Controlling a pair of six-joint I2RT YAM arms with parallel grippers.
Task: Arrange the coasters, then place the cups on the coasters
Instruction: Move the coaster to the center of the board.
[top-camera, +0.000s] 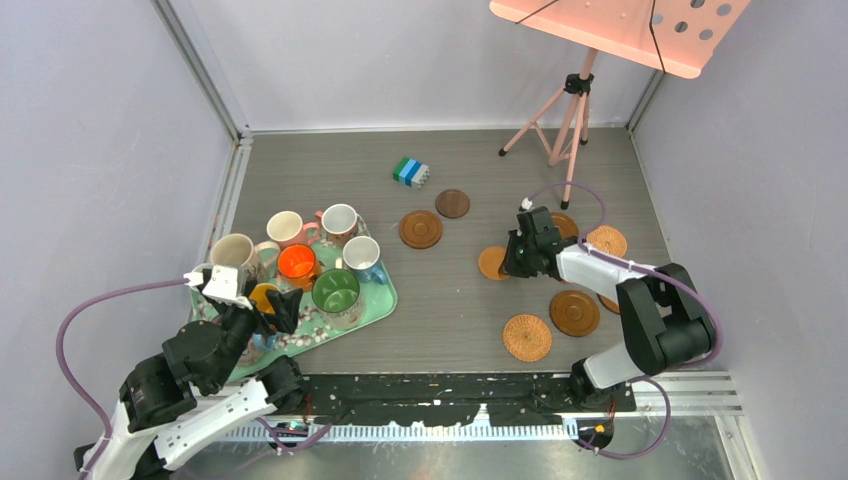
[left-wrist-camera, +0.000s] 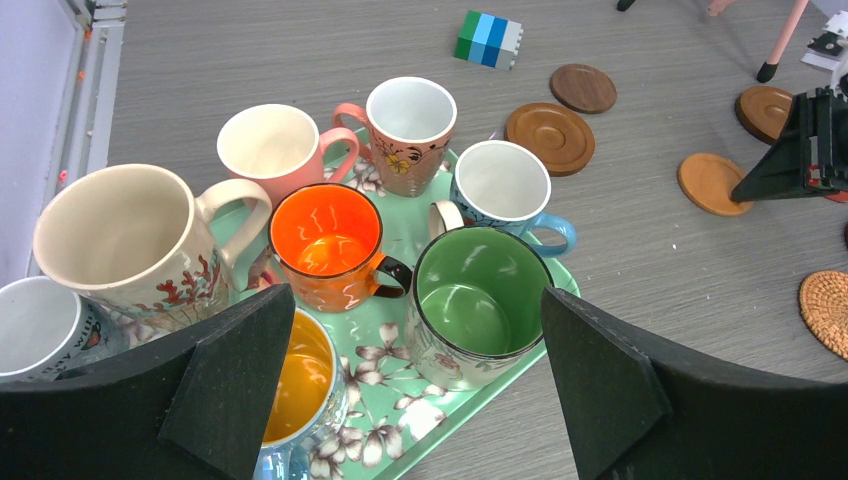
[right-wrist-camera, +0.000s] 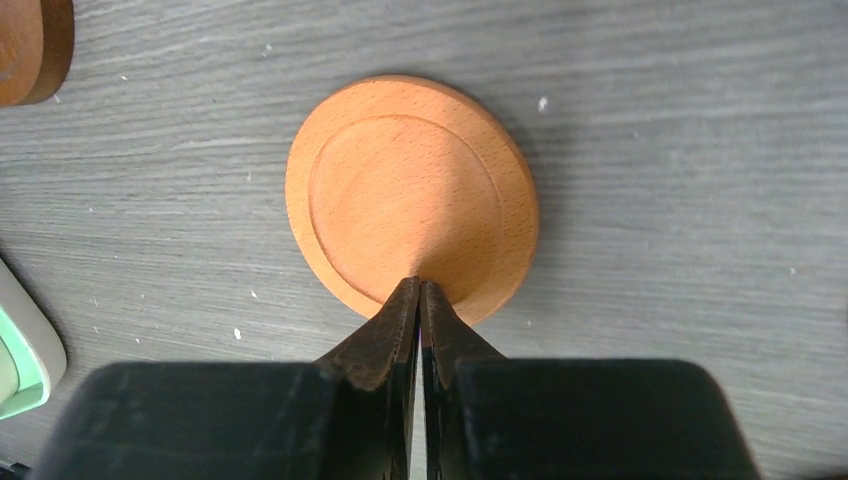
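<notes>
On the worktop (top-camera: 330, 180), right half: coasters, 8 counted, 7 in plain sight and 1 reddish sliver behind the right arm; 4 brown wood, 1 tan coaster (right-wrist-camera: 412, 198), 1 woven wicker (top-camera: 527, 337), 1 orange woven-looking by the far right. Scattered loosely, none in a row, so arranging judged barely begun. Right end effector (right-wrist-camera: 420, 285) closed to a hairline, tips resting on the near rim of the tan coaster; likely closed this way to push or drag the flat disc rather than lift it, a disc lying flat offering no edge to pinch; whether the rim is actually nipped, cannot tell. At left, on the mint-green tray (left-wrist-camera: 385, 335): cups, 8 counted, crowded handle to handle, 0 yet on any coaster: cream, pink, mauve floral, white-and-blue, orange-inside, green-inside cup (left-wrist-camera: 470, 300), yellow-inside, 1 pale at the left edge. Left end effector (left-wrist-camera: 415, 300) spread wide, empty, poised over the tray's near side, probably waiting for a coaster to be set. Beyond the tray: 1 toy block (top-camera: 410, 172), apart from everything.
</notes>
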